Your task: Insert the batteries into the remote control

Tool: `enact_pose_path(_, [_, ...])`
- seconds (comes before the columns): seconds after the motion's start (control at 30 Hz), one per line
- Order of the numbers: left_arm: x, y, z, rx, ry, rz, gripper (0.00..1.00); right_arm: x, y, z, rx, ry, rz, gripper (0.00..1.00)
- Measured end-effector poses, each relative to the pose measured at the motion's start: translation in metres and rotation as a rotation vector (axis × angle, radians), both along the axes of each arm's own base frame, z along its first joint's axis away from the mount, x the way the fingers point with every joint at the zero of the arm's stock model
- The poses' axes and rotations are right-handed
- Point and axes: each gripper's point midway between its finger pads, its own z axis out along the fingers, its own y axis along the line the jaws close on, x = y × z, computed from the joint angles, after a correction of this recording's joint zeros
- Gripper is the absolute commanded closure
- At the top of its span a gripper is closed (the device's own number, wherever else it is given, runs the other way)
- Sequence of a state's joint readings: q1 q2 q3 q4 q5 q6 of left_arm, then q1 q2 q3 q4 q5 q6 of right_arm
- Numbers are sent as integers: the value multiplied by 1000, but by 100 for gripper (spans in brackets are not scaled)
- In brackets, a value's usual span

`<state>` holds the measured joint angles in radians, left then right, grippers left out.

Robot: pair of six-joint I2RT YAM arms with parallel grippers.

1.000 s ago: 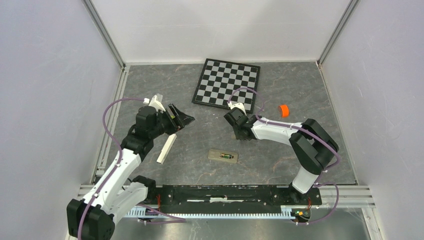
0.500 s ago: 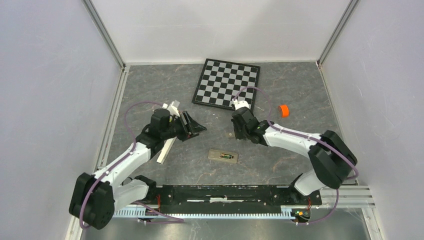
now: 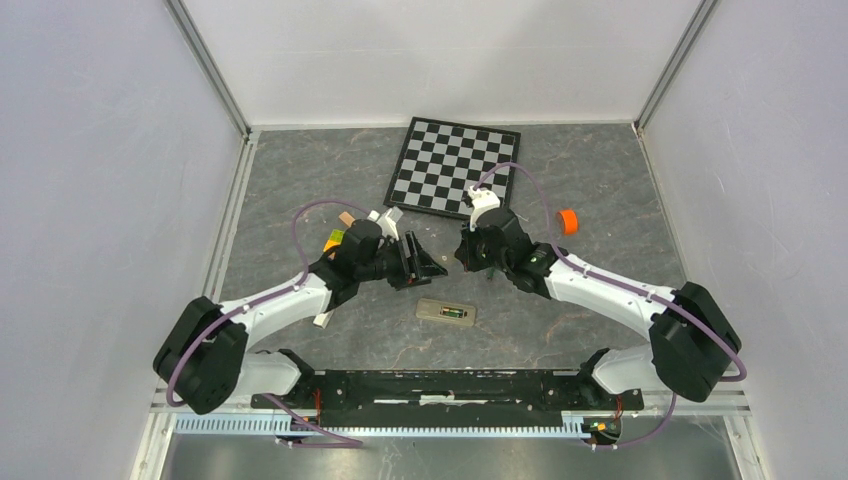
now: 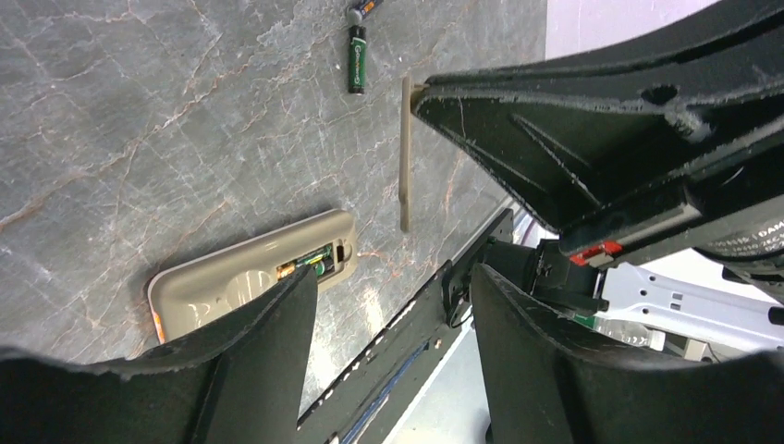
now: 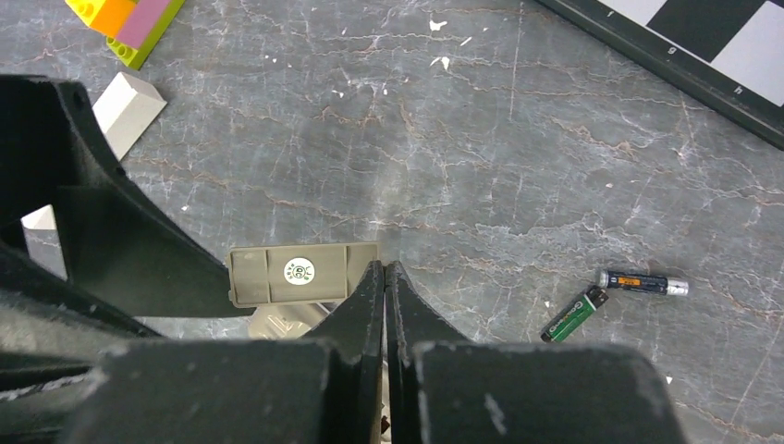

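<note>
The remote control (image 3: 446, 312) lies back-up on the table, its recess open with a battery (image 4: 303, 264) in it. Two loose batteries (image 5: 573, 314) (image 5: 643, 282) lie on the table to the right. My right gripper (image 5: 385, 268) is shut, pinching one end of the tan battery cover (image 5: 291, 274), which hangs off the table above the remote. In the left wrist view the cover (image 4: 405, 157) shows edge-on, hanging from the right gripper's tip (image 4: 418, 90). My left gripper (image 4: 396, 277) is open, its tips on either side of the cover's free end without touching it.
A chessboard (image 3: 455, 167) lies at the back, with an orange cap (image 3: 568, 221) to its right. A cream block (image 5: 120, 102) and a coloured brick (image 5: 129, 18) lie by the left arm. The black rail (image 3: 450, 385) runs along the near edge.
Both arms swung in toward the middle and their grippers now almost meet above the remote. The right gripper closed and rose from the table with the cover.
</note>
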<state>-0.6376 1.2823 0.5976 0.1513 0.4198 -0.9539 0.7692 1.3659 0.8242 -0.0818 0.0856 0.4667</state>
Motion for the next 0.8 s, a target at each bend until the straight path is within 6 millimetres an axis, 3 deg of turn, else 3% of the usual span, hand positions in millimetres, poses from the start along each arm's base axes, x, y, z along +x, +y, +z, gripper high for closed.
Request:
enact_pose_path(0.17, [7, -4, -4, -1, 1, 20, 43, -4, 2, -3, 10, 13, 22, 100])
enact_pose_path(0.47, [11, -9, -9, -5, 11, 25, 78, -10, 6, -5, 25, 28, 52, 100])
enact_pose_path(0.6, [12, -10, -8, -9, 2, 21, 98, -13, 9, -6, 36, 35, 70, 100])
enact_pose_path(0.67, [13, -11, -7, -10, -5, 16, 98, -14, 9, -7, 38, 37, 73, 100])
enact_pose_path(0.7, [12, -11, -7, -7, -11, 11, 98, -14, 9, -6, 40, 37, 74, 93])
enact_pose_path(0.8, [14, -12, -4, 3, -48, -12, 98, -14, 8, -2, 54, 35, 76, 50])
